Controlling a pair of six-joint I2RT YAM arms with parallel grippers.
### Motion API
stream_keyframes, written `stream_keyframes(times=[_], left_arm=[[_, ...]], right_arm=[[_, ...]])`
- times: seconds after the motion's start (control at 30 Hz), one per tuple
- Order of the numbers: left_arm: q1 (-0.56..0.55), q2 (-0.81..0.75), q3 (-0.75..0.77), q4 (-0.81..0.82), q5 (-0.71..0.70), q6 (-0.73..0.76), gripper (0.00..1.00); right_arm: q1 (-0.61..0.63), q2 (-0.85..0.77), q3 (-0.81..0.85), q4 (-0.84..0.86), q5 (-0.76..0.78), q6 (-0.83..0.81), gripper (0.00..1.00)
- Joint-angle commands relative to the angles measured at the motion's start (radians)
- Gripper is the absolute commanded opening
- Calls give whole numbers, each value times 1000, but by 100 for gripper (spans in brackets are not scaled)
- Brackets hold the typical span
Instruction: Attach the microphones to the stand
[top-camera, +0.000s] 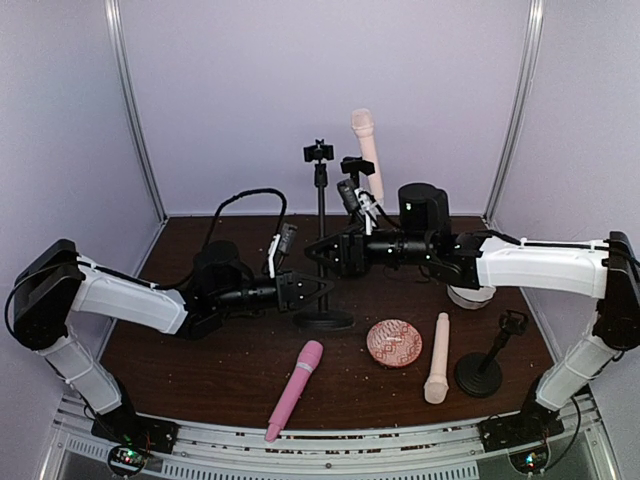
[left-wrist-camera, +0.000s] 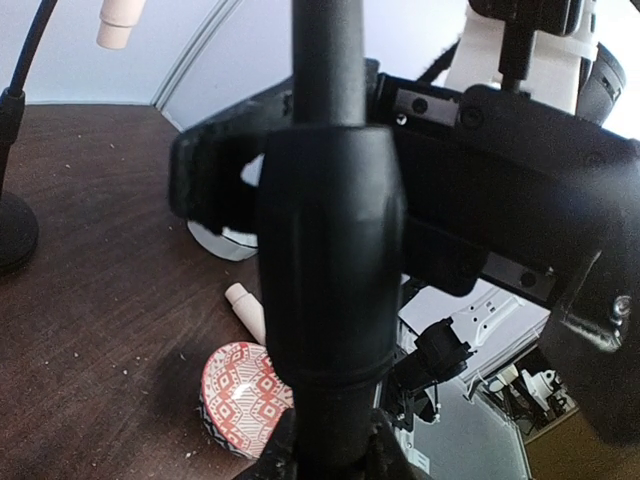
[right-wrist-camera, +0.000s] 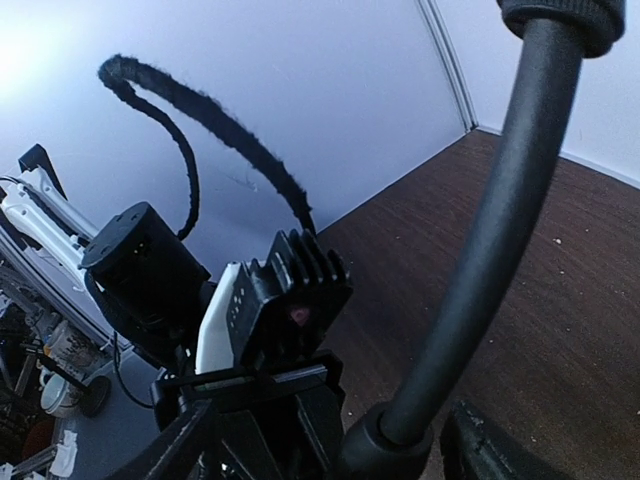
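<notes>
A black stand (top-camera: 321, 205) rises from a round base (top-camera: 323, 320) at mid-table, with an empty clip on top. My left gripper (top-camera: 325, 290) is shut on its pole (left-wrist-camera: 330, 250) low down. Just above, my right gripper (top-camera: 318, 250) is open, its fingers either side of the pole (right-wrist-camera: 500, 230). A pink microphone (top-camera: 295, 388) lies near the front edge. One peach microphone (top-camera: 437, 357) lies to the right, and another (top-camera: 366, 140) sits clipped upright on a rear stand.
A patterned pink dish (top-camera: 393, 342) lies between the stand base and the lying peach microphone. A short black stand (top-camera: 483, 365) is at front right. A white round object (top-camera: 470, 295) sits under my right arm. A looped black cable (top-camera: 250, 200) hangs behind my left arm.
</notes>
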Motion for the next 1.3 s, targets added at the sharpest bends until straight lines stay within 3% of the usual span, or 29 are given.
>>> stream_keyframes(times=[0.0,0.3,0.43,0.6,0.83,1.0,1.17,1.27], left_arm=[[4,-12,20,106,18,-5,0],[16,-65,31,-97,-90,88,0],[29,-77,39,-135,-102,118,0],[30,-76,52,-101,-46,132,0],[28,-41,75,127,168,61,0],[23,-32,91,163,234,41,0],[10,-22,106,153,258,37,0],[5,-18,109,148,265,39,0]], right_arm=[[5,26,62,76,-97,78,75],[37,-122,66,-148,-35,112,70],[46,-209,9,-141,-33,163,69],[36,-253,-8,-233,59,46,69],[-43,-196,-22,-195,-55,-60,68],[-52,-145,22,-162,-191,-91,73],[-51,-95,42,-68,-261,-56,67],[-52,-67,54,-30,-284,-20,59]])
